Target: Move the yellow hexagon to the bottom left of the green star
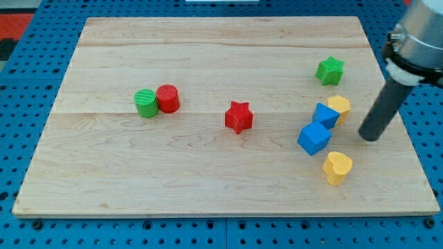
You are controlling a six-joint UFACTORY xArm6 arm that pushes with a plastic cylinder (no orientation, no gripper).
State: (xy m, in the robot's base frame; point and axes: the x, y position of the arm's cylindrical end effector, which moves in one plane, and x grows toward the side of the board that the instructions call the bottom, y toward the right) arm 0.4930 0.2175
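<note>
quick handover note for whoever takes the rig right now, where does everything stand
My tip rests on the board at the view's right, just right of the yellow hexagon, not touching it.
The yellow hexagon sits below the green star, slightly to its right, against a blue block.
Done: nothing visible yet.
Left: push the hexagon leftward, to the star's bottom left; the blue block is in the way.

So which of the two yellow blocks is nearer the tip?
The yellow hexagon, touching the upper blue block, left of my tip. The yellow heart lies lower, farther off.
</note>
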